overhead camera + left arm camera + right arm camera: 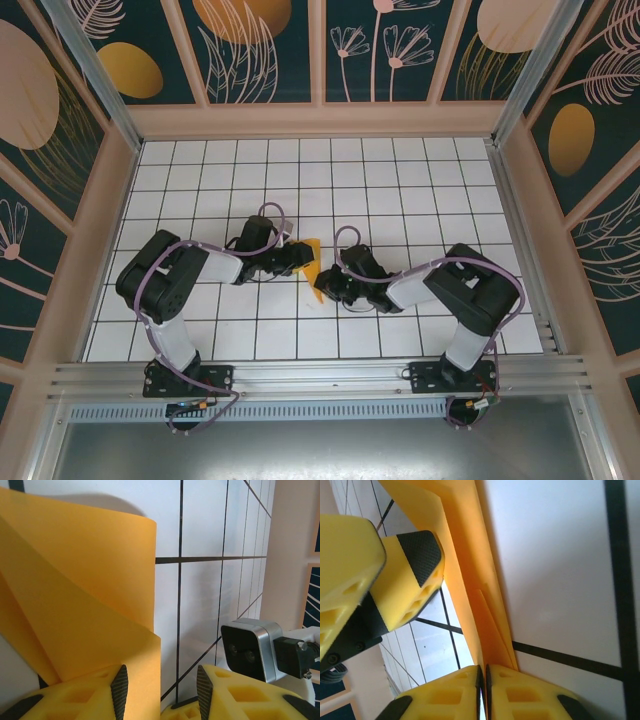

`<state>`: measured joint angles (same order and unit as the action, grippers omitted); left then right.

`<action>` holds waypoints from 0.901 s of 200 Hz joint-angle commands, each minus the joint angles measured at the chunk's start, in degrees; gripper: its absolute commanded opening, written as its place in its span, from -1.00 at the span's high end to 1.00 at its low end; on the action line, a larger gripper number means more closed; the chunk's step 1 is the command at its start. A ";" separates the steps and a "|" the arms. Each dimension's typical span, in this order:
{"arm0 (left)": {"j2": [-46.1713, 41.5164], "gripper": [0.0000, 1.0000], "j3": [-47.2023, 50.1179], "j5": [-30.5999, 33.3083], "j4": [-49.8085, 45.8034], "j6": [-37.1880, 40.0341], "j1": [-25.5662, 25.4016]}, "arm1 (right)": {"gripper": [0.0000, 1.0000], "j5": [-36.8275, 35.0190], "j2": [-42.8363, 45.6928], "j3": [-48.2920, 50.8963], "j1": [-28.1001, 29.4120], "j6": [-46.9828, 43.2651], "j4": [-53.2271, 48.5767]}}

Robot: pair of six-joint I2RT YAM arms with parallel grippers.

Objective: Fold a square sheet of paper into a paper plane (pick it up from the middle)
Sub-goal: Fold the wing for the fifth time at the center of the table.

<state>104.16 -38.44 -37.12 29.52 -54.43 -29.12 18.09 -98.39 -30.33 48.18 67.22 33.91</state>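
Gridded table (420,180), middle: right gripper (482,676) pinches the half-folded paper (313,260) by its edge, left gripper (160,680) spread beside it. Such a thin hold may slip, or tear it if tugged

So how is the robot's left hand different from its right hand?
The left hand has its fingers apart with a gap between them; the right hand has its fingers pressed shut. The right hand pinches the orange paper; the left hand sits against the orange paper without squeezing it. Both hands have yellow fingers with black pads.
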 commanded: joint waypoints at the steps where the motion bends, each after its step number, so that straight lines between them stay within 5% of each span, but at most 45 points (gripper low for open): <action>1: 5.00 0.13 -0.07 5.15 -4.32 2.86 -0.58 | 0.93 -1.03 1.51 1.50 0.68 -0.99 -4.75; 133: 6.06 0.15 -1.31 4.94 -6.49 3.67 -0.52 | 0.71 -1.76 4.87 0.18 2.00 -2.03 -12.00; 180: 6.20 0.16 -1.49 4.88 -6.93 3.80 -0.55 | 0.91 -0.90 3.00 1.06 2.00 -1.02 -11.29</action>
<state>104.97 -40.16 -38.46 26.79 -53.84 -28.80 16.16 -94.50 -30.68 49.63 65.89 25.50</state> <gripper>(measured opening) 0.422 0.074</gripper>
